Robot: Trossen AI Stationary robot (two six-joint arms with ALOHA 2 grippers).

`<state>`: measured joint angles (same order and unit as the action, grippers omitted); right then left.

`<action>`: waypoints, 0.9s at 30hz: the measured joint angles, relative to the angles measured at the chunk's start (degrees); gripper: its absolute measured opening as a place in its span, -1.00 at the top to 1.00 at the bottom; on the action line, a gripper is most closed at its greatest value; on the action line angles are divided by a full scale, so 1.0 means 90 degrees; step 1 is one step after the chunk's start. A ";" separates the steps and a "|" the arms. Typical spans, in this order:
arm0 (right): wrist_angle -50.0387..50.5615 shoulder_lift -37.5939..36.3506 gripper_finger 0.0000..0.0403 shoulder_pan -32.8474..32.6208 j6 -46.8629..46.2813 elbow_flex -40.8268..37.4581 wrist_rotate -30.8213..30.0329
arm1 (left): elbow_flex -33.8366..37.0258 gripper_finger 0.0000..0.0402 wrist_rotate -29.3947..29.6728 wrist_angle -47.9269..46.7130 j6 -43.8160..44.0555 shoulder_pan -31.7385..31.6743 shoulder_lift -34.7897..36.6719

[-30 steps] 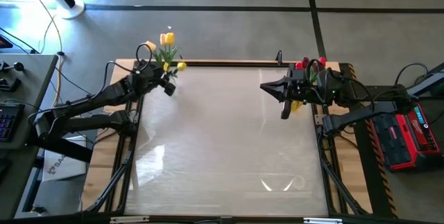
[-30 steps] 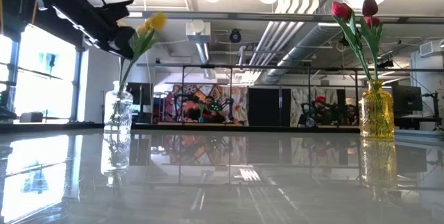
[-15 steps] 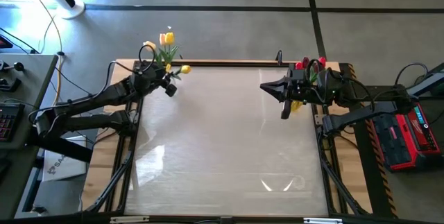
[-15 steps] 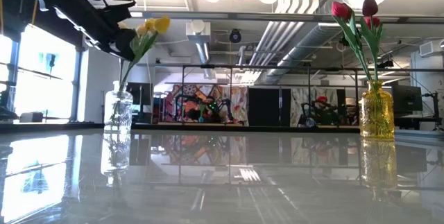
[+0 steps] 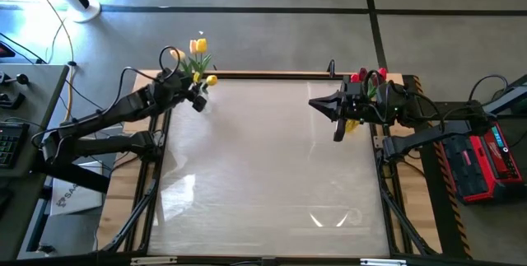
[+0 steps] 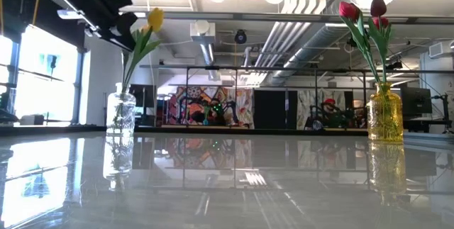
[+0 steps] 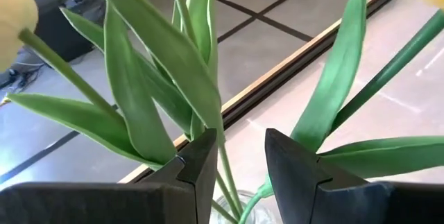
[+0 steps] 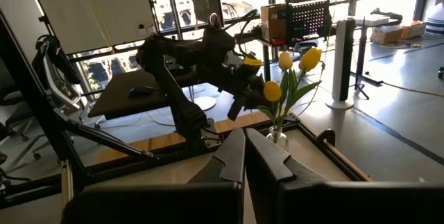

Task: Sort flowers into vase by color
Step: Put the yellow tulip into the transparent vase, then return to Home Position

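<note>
A clear glass vase (image 6: pixel 120 119) stands at the table's far left corner and holds yellow tulips (image 6: pixel 154 20) on thin green stems. My left gripper (image 5: pixel 198 101) hangs high beside their leaves. It is open in the left wrist view (image 7: pixel 239 161), with a thin stem (image 7: pixel 223 161) running between its fingers. A yellow glass vase (image 6: pixel 385 115) at the far right holds red and maroon tulips (image 6: pixel 362 13). My right gripper (image 5: pixel 317 104) is shut (image 8: pixel 244 144) and waits in the air just left of that vase. My left gripper stands open around one thin tulip stem (image 7: pixel 223 161), which runs close along the inner edge of one finger (image 7: pixel 201 165). I cannot tell whether that finger touches the stem. The stem's lower end goes down into the clear vase.
The tabletop (image 5: pixel 272 175) is glossy, with a wooden rim (image 5: pixel 272 74) along its far edge. The two vases stand at opposite far corners. In the right wrist view the left arm (image 8: pixel 201 57) shows behind the yellow tulips (image 8: pixel 291 71). Desks and cables lie beyond the table's left side.
My left gripper has risen and drawn back a little toward the table's far left corner, away from the tulip heads. The yellow tulip that leaned out toward the right now stands more upright in the clear vase.
</note>
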<state>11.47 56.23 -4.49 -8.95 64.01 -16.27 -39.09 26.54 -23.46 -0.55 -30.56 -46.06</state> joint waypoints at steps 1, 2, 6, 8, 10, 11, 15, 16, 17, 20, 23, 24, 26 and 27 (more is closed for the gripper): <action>0.0001 0.0001 1.00 0.0000 0.0000 0.0000 0.0000 | -0.0057 0.45 -0.0031 -0.0066 0.0001 0.0014 0.0000; 0.0000 0.0002 1.00 0.0000 0.0000 0.0000 0.0000 | -0.0121 0.45 -0.0034 -0.0120 -0.0020 0.0047 0.0000; 0.0000 0.0000 1.00 0.0000 0.0000 0.0000 0.0000 | -0.0402 0.45 0.0028 -0.0474 -0.0061 0.0165 0.0000; 0.0002 0.0000 1.00 0.0000 0.0000 0.0000 0.0000 | -0.0516 0.45 0.0110 -0.0608 -0.0056 0.0232 0.0000; 0.0000 0.0002 1.00 0.0000 0.0000 0.0000 0.0000 | -0.0598 0.45 0.0162 -0.0712 0.0050 0.0304 0.0000; 0.0001 0.0001 1.00 0.0000 0.0000 0.0000 0.0000 | -0.0624 0.45 0.0163 -0.0736 0.0105 0.0343 0.0000; 0.0000 0.0000 1.00 0.0000 0.0000 0.0000 0.0000 | -0.0735 0.45 0.0164 -0.0854 0.0287 0.0533 0.0000; 0.0000 0.0000 1.00 0.0002 -0.0002 0.0000 0.0000 | -0.0807 0.45 0.0164 -0.0967 0.0330 0.0586 0.0000; 0.0000 0.0000 1.00 0.0000 0.0000 0.0000 0.0000 | -0.0895 0.45 0.0166 -0.1107 0.0344 0.0651 0.0000; 0.0000 0.0001 1.00 0.0000 -0.0001 0.0000 0.0000 | -0.1296 0.45 0.0383 -0.1593 0.0342 0.0867 -0.0006; 0.0002 0.0002 1.00 0.0000 0.0000 0.0000 0.0000 | -0.1639 0.45 0.0757 -0.1890 0.0337 0.1075 -0.0032; 0.0000 0.0002 1.00 0.0000 -0.0002 0.0000 0.0000 | -0.1711 0.45 0.0832 -0.1926 0.0334 0.1130 -0.0036; 0.0002 0.0000 1.00 0.0000 0.0000 0.0000 0.0000 | -0.1817 0.45 0.0890 -0.1933 0.0369 0.1251 -0.0049; 0.0000 0.0000 1.00 0.0000 -0.0002 0.0000 0.0000 | -0.1861 0.45 0.0895 -0.1943 0.0418 0.1318 -0.0061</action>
<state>11.47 56.23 -4.49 -8.97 64.01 -16.27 -55.83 34.59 -40.95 3.21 -18.70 -46.61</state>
